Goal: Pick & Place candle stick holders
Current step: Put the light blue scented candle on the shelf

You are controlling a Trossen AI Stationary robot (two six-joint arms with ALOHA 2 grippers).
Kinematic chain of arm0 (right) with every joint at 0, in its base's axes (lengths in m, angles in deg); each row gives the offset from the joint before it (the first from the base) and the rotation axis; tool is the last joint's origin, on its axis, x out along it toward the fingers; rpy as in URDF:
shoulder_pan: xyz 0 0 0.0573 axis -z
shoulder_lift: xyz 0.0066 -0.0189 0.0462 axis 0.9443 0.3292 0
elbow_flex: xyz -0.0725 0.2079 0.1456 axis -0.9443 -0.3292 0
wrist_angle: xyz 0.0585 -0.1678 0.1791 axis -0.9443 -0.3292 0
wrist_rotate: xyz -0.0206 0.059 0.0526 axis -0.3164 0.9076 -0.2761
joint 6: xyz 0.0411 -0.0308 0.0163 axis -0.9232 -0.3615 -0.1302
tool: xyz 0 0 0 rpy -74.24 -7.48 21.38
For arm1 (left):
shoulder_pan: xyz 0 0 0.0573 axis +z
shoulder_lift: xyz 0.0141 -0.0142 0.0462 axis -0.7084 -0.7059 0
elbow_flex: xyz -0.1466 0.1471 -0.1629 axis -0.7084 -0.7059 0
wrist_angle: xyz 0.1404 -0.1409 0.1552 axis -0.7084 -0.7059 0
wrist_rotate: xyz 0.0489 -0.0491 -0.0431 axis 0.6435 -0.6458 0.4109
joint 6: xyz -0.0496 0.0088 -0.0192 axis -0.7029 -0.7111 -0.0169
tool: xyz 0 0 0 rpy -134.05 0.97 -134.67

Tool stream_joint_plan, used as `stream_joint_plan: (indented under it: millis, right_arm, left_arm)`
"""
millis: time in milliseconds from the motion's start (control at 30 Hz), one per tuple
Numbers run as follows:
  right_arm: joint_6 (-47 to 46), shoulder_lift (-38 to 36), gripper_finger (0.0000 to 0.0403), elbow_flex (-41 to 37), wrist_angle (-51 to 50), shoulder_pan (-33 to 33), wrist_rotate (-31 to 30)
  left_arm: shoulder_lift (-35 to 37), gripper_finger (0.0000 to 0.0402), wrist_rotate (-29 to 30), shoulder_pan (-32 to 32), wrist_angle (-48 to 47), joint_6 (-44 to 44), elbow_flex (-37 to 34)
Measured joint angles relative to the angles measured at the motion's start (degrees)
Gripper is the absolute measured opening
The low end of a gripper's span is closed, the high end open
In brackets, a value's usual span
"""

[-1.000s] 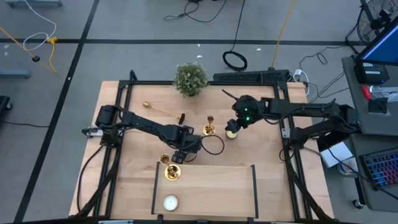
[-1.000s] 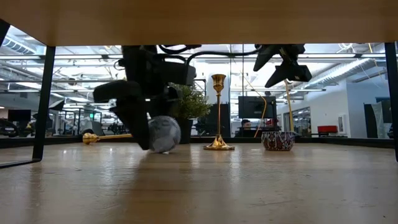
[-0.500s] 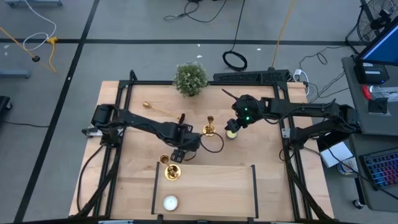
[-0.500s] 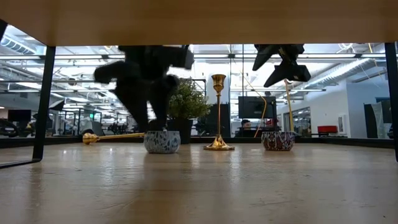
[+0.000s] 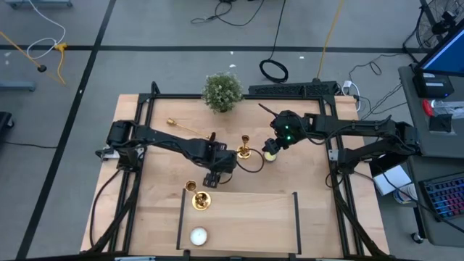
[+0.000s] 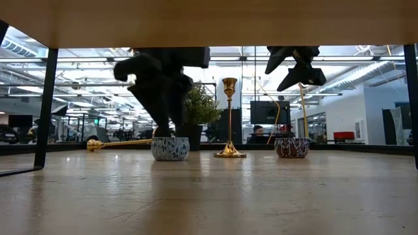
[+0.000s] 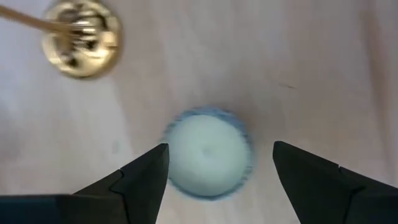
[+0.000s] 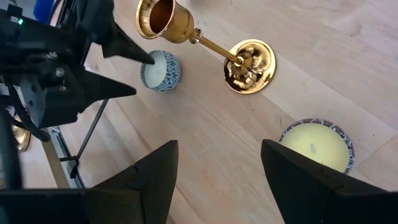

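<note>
Beside the spread, empty left fingers (image 7: 217, 171), the upright candle stick holder (image 5: 244, 147) is judged rigid, slippery, top-heavy; best gripped mid-stem.

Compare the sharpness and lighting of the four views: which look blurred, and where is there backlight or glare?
Left wrist view: soft; the candle and brass base are smeared. Low view: the left arm is a blurred silhouette against bright windows. Right wrist view: crisp, with glints on the upright candlestick. High view: evenly lit and sharp.
</note>
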Motion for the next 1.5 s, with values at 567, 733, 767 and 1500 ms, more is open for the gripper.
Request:
stream_joint_plan:
  millis: [567,733,767,1500]
  right_arm:
    - [-1.07,0.0,0.0226,0.0,0.79,-0.07,-0.02]
    - [-1.33,-0.01,0.0226,0.0,0.81,-0.07,-0.02]
    - [-1.45,-0.02,0.0226,0.0,0.81,-0.07,-0.02]
    - [-2.52,-0.01,0.0226,0.0,2.14,-0.07,-0.04]
  left_arm:
    - [-0.74,0.0292,-2.46,3.95,0.2,-6.33,-0.11]
    - [-0.74,0.0292,-0.75,2.94,-0.15,-7.07,-0.11]
    - [-0.74,0.0292,-0.75,2.71,-0.18,-7.17,-0.11]
    - [-2.47,0.0398,0.72,1.35,-1.5,-9.79,-0.11]
